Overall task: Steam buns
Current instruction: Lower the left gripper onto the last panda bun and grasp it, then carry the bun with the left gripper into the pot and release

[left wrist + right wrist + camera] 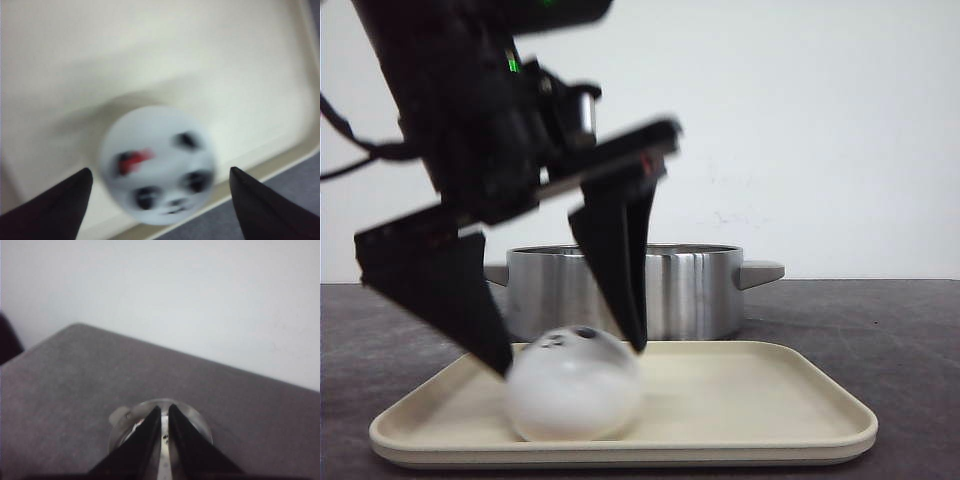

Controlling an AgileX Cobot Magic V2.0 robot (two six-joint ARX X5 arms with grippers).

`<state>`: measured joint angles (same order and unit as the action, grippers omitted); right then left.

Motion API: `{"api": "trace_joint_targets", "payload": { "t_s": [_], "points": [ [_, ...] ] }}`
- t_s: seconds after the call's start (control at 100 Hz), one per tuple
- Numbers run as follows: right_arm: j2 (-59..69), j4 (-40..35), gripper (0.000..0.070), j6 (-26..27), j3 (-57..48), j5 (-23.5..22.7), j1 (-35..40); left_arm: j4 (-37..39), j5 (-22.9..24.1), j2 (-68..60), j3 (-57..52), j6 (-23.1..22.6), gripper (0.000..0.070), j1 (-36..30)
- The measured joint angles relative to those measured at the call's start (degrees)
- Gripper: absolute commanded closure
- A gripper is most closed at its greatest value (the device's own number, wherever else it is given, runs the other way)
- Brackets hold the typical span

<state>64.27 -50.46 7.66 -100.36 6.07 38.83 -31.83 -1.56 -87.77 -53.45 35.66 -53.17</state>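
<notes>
Front view: dark grey surface under a white wall (blurred); left end effector gapes around bun on tray, pot at 12 o'clock; right end effector nearly closed.

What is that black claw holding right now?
Nothing yet. The left gripper is open, its fingers either side of the round white panda-face bun on the cream tray, with gaps showing in the wrist view.

- A cream tray lies on the dark grey table.
- A steel pot with side handles stands just behind the tray.
</notes>
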Motion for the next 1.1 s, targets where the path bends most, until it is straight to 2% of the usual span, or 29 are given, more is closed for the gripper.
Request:
{"api": "trace_joint_targets", "payload": {
  "t_s": [0.15,0.19,0.22,0.23,0.24,0.25,0.28,0.3,0.32,0.35,0.65,0.82,0.95,1.1],
  "points": [
    [-0.1,0.0,0.0683,0.0,0.0,0.0,0.0,0.2,0.9,-2.9,0.0,0.1,0.0188,0.0],
    [-0.1,0.0,0.0683,0.0,0.0,0.0,0.0,0.3,1.4,-3.3,0.0,0.1,0.0233,0.0],
    [-0.1,0.0,0.0683,0.0,0.0,0.0,0.0,0.4,1.6,-3.3,-0.1,0.1,0.0337,0.0],
    [-0.1,0.0,0.0683,0.0,0.0,0.0,0.0,0.4,1.6,-3.3,-0.1,0.1,0.0416,0.0],
    [-0.1,0.0,0.0683,0.0,0.0,0.0,0.0,0.4,1.6,-3.3,-0.1,0.1,0.0475,0.0],
    [-0.1,0.0,0.0683,0.0,0.0,0.0,0.0,0.4,1.6,-3.4,-0.1,0.1,0.0503,0.0],
    [-0.1,0.0,0.0683,0.0,0.0,0.0,0.0,0.3,1.6,-3.5,-0.1,0.0,0.0697,0.0],
    [-0.1,0.0,0.0683,0.0,0.0,0.0,0.0,0.2,1.7,-3.5,-0.1,0.0,0.0700,0.0],
    [-0.1,0.0,0.0683,0.0,0.0,0.0,0.0,0.2,1.7,-3.5,-0.1,-0.1,0.0672,0.0],
    [-0.1,0.0,0.0683,0.0,0.0,0.0,0.0,0.2,1.8,-3.5,-0.1,-0.1,0.0700,0.0],
    [-0.1,0.0,0.0683,0.0,0.0,0.0,0.0,-0.3,4.3,-0.9,-0.3,-1.8,0.0700,-0.4],
    [-0.1,0.0,0.0683,0.0,0.0,0.0,0.0,-0.1,5.4,5.4,-6.2,-3.8,0.0700,-1.9],
    [-0.1,0.2,0.0683,0.0,0.0,-0.1,0.0,3.0,9.2,7.7,-14.3,-7.7,0.0700,-1.4],
    [-0.1,0.5,0.0683,0.0,0.0,-0.5,0.0,4.6,9.8,5.8,-21.9,-13.4,0.0700,2.2]
  ]
}}
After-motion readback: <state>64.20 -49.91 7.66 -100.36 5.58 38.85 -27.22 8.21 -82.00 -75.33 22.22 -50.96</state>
